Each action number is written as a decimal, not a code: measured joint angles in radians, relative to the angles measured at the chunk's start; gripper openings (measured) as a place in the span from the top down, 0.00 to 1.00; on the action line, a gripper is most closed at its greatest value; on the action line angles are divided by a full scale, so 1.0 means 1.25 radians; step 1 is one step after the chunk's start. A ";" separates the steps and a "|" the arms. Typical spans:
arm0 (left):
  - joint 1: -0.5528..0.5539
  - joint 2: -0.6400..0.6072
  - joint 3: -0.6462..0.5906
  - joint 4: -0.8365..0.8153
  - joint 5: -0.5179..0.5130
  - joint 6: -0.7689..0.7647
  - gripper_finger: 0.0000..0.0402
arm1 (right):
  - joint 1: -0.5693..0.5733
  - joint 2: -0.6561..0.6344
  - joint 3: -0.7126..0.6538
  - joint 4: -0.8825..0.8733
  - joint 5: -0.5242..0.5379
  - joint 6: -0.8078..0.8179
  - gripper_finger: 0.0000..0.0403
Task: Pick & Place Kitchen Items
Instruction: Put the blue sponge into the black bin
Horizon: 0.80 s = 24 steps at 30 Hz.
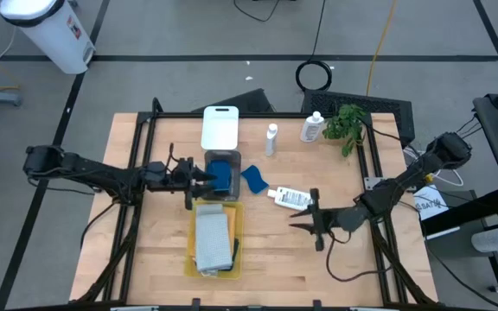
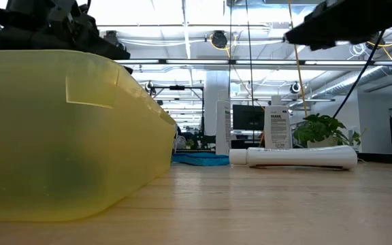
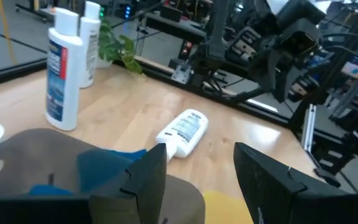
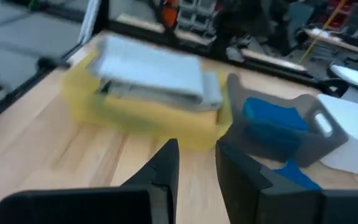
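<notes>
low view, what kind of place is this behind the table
Probably a robotics lab or workshop, not a home kitchen: strip ceiling lights run over an open hall, a dark monitor stands behind, and the wooden table sits in a black metal frame.

I take the yellow tray (image 1: 190, 250) as my landmark on the wooden table (image 1: 145, 259); seen from above it lies lengthwise near the table's middle. Directly beyond its far end sits the grey tray (image 1: 207, 161), the two almost touching, and beyond that again lies the white tray (image 1: 220, 130), in line with both. Well off to the right of the yellow tray, at the table's far corner, stands the green leafy plant (image 1: 346, 125). Off the table, far beyond the yellow tray to the left, a white bin (image 1: 48, 31) stands on the grey floor, and a black cable coil (image 1: 316, 75) lies on the floor behind the plant.
</notes>
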 joint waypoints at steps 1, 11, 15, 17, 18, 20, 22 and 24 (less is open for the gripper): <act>0.000 -0.007 0.000 -0.011 -0.007 -0.004 0.52 | -0.019 0.007 -0.006 0.029 -0.015 0.000 0.82; 0.000 0.020 0.000 -0.036 -0.076 -0.014 0.52 | -0.283 0.208 0.077 0.042 -0.189 -0.031 0.97; 0.000 0.025 0.000 -0.035 -0.081 -0.018 0.52 | -0.371 0.317 0.124 0.048 -0.260 -0.057 0.99; -0.001 0.024 0.000 -0.035 -0.081 -0.018 0.52 | -0.406 0.369 0.152 0.053 -0.297 -0.058 0.99; -0.001 0.025 0.000 -0.035 -0.081 -0.018 0.52 | -0.421 0.393 0.167 0.053 -0.313 -0.058 0.99; -0.001 0.025 0.000 -0.035 -0.081 -0.019 0.52 | -0.444 0.438 0.195 0.052 -0.335 -0.058 1.00; 0.000 0.025 0.000 -0.035 -0.081 -0.019 0.52 | -0.462 0.474 0.223 0.047 -0.339 -0.059 1.00; -0.001 0.025 0.000 -0.035 -0.081 -0.019 0.52 | -0.476 0.500 0.252 0.022 -0.331 -0.060 1.00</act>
